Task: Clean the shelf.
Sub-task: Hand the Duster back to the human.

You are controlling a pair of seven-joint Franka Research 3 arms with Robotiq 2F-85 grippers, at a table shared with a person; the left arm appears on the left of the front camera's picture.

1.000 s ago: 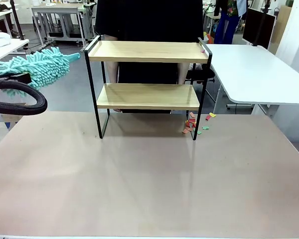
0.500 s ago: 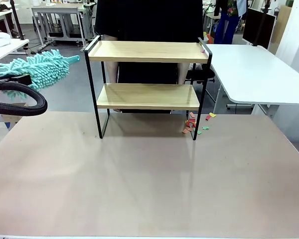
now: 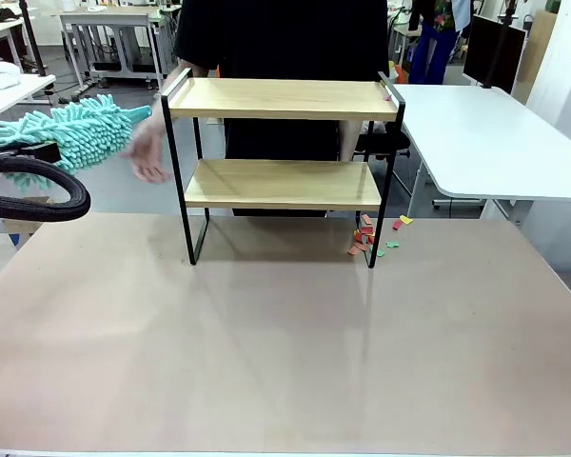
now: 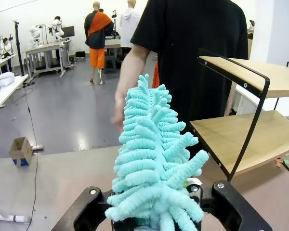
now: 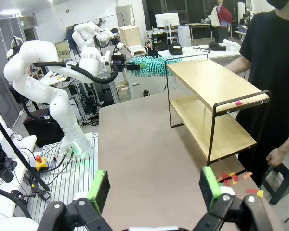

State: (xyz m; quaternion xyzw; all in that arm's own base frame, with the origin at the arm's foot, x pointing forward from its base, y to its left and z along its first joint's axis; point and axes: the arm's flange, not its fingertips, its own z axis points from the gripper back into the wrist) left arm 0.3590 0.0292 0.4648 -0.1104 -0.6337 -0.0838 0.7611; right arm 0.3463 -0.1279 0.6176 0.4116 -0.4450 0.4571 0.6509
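The shelf (image 3: 281,183) stands at the table's far middle, two light wooden boards in a black frame. My left gripper (image 3: 36,150) is at the left edge, shut on the fluffy head of a teal duster (image 3: 76,129) whose handle points toward the shelf's upper left corner. Seen from the left wrist, the duster (image 4: 151,159) rises from between the fingers of my left gripper (image 4: 154,211), with the shelf (image 4: 241,139) to the right. A person's hand (image 3: 149,148) hangs just beside the duster's handle. My right gripper (image 5: 154,187) stands open above the table, holding nothing.
Coloured paper scraps (image 3: 371,238) lie by the shelf's right foot, and a pink scrap (image 3: 387,96) sits on the top board's right end. The person stands behind the shelf. A white table (image 3: 485,143) is at the right. A black cable (image 3: 38,190) loops by the left arm.
The person's hand has come into view left of the shelf, next to the duster's handle. The duster has stayed in place. The shelf and scraps have not moved.
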